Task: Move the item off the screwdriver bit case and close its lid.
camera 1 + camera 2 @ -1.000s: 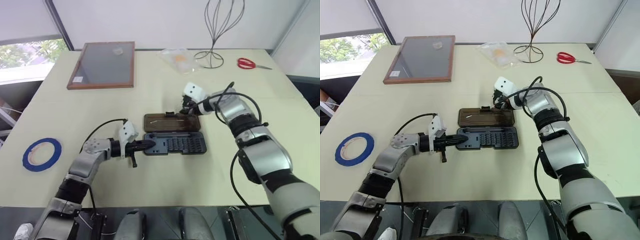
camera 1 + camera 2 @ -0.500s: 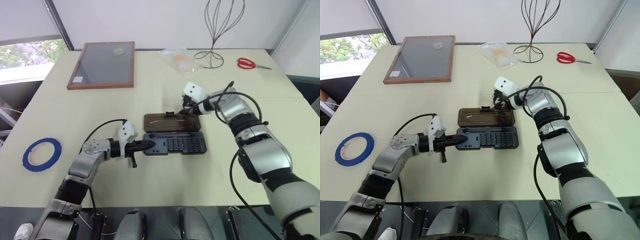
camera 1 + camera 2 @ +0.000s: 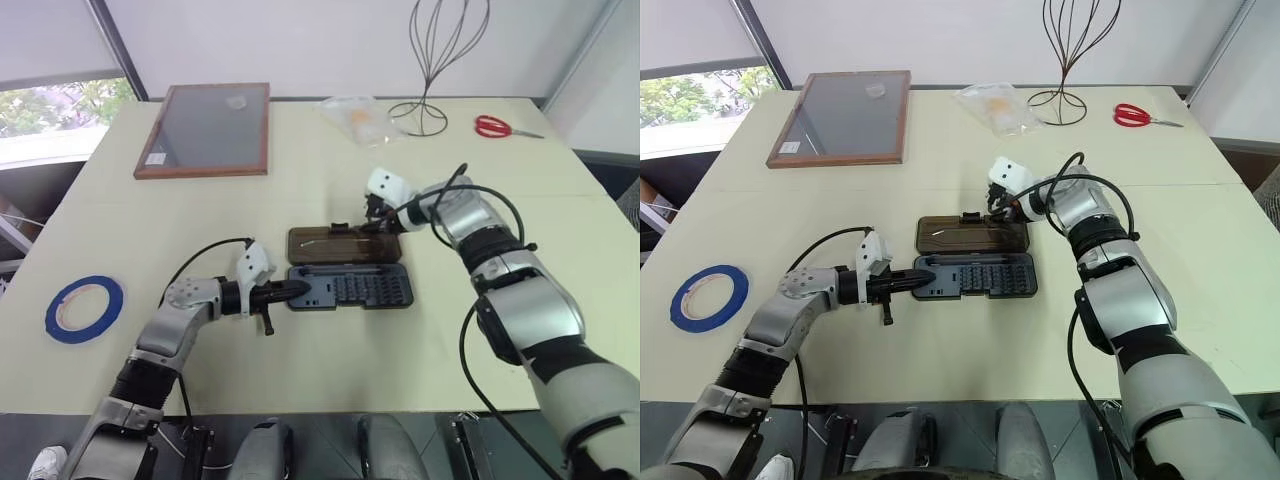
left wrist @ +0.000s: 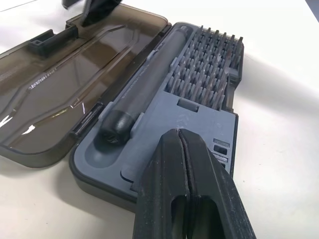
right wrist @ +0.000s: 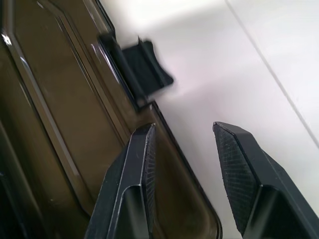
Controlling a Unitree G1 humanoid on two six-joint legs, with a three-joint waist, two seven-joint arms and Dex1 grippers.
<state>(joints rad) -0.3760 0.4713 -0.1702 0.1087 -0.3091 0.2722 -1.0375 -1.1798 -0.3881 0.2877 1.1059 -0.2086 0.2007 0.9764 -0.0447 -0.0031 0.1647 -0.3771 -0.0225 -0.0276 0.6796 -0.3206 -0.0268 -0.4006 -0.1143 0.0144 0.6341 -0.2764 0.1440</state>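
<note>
The screwdriver bit case [image 3: 350, 288] lies open in the middle of the table, its grey base showing a driver handle [image 4: 144, 89] and rows of bits [image 4: 204, 64]. Its lid [image 3: 340, 243], smoky brown, lies flat on the table behind the base. My left gripper [image 3: 300, 290] is shut, with its tips resting on the base's left end [image 4: 178, 137]. My right gripper [image 5: 184, 130] is open at the lid's far right edge, one finger over the lid and the other over the table, near the black latch tab [image 5: 142, 64]. The item, a blue tape ring [image 3: 84, 308], lies on the table far to the left.
A wooden-framed grey board [image 3: 208, 130] lies at the back left. A clear plastic bag [image 3: 357, 117], a wire stand [image 3: 430, 60] and red scissors [image 3: 498, 127] sit along the back. The table's front edge runs well below the case.
</note>
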